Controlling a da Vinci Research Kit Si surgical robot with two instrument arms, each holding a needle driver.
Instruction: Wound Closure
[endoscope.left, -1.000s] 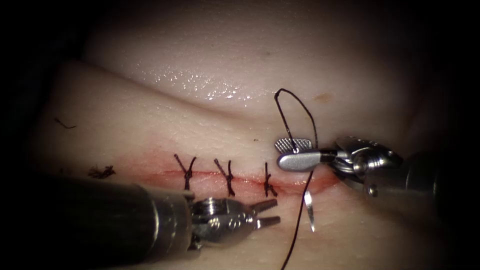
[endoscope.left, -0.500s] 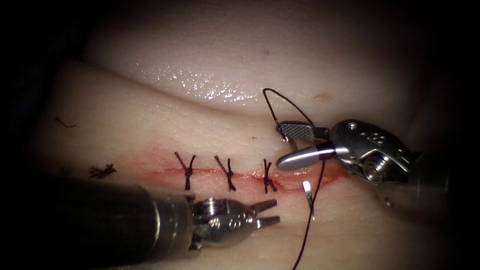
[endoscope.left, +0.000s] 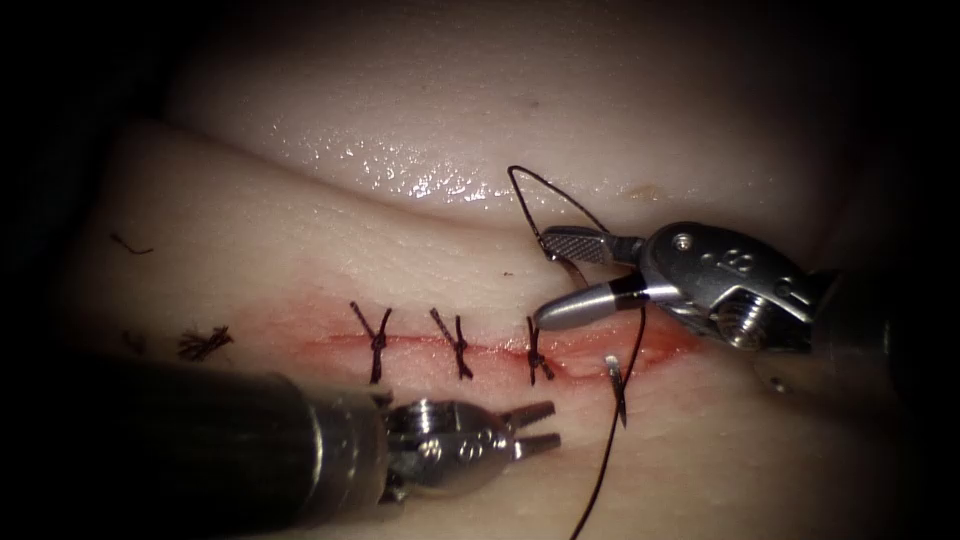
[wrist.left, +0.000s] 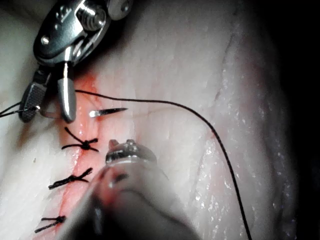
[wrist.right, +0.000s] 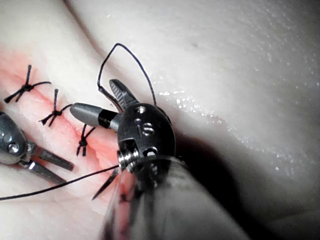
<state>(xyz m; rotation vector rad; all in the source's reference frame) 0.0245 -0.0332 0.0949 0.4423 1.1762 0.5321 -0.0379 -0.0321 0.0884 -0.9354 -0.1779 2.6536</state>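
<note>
The curved needle (endoscope.left: 614, 388) sits in the tissue (endoscope.left: 300, 250) at the right end of the cut (endoscope.left: 420, 348), right of three tied stitches (endoscope.left: 456, 345). Its tip pokes out on the near edge. My right tool (endoscope.left: 543, 280) hovers over the needle's tail with jaws open, holding nothing. Black thread (endoscope.left: 545, 195) loops up past its upper jaw, then runs down toward the near edge (endoscope.left: 600, 470). My left tool (endoscope.left: 552, 422) rests near the stitches, jaws open and empty. The needle tip (wrist.left: 107, 112) and right tool (wrist.left: 47, 110) also show in the left wrist view, and the right tool (wrist.right: 94, 97) in its own view.
Red fluid (endoscope.left: 330, 345) stains the tissue along the cut. Cut ends of thread (endoscope.left: 203, 343) lie on the tissue at the far left, with another short piece (endoscope.left: 130, 245) above them. A wet fold of tissue (endoscope.left: 420, 175) rises behind the cut.
The right tool's jaws have spread wider and it has shifted left and up. The thread loop moved left with it. The needle tip shows a little less. The left tool has stayed still.
</note>
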